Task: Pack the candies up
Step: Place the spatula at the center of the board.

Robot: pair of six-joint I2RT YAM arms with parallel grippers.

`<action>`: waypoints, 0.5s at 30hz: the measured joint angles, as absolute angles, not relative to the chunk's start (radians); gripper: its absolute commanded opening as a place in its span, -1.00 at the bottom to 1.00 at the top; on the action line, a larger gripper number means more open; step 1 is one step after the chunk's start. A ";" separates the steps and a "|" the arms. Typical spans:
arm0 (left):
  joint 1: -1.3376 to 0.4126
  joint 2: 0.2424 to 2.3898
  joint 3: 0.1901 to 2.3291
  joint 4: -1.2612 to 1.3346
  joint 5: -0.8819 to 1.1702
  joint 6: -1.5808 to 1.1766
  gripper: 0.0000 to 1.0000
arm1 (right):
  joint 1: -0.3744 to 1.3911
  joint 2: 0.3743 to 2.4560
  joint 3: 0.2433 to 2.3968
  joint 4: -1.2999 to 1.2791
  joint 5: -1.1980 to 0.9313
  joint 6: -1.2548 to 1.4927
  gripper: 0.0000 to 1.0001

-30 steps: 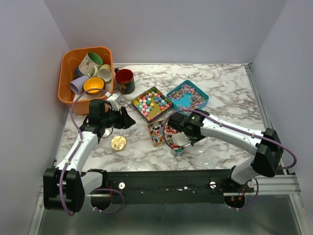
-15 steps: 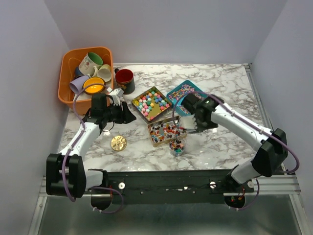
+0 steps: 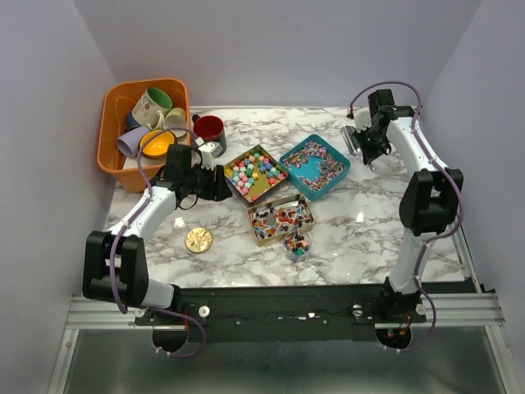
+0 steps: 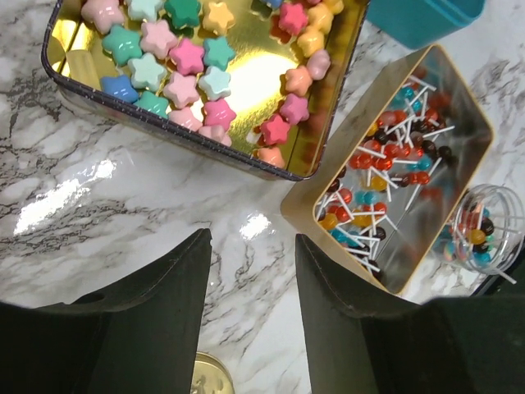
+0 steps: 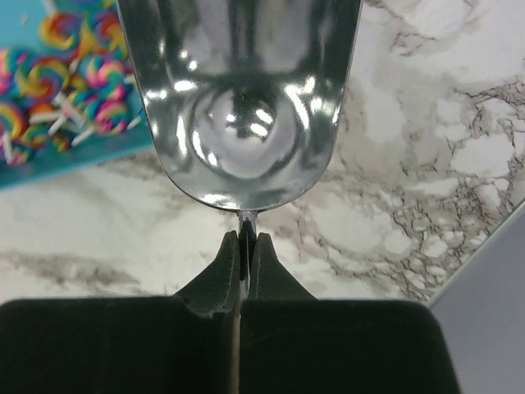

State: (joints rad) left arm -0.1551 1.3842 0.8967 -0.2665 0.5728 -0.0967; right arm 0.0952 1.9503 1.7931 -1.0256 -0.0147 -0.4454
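Tightly together, right fingers (image 5: pixel 220 275) on scoop (image 5: pixel 238 107).

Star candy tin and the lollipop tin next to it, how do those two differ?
The star tin holds pastel star candies; the lollipop tin holds small round lollipops on white sticks. The star tin is squarish with a dark outer wall; the lollipop tin is narrower, oblong, gold outside. The star tin is gold inside, the lollipop tin silvery; both are open and sit on the marble table.
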 measured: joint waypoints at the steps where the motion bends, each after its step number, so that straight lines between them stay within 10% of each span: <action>1: -0.159 1.400 0.905 -0.286 0.563 -0.081 0.11 | 0.083 1.979 1.816 -1.017 -0.018 -0.426 -0.99; 15: -0.161 1.460 0.995 -0.419 0.513 0.053 0.16 | -0.001 2.267 1.952 -0.945 0.047 -0.358 -0.99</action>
State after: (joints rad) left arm -0.1612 1.4597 0.9947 -0.4191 0.5133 0.0528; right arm -0.0010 2.2665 1.9522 -0.9451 0.0467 -0.3584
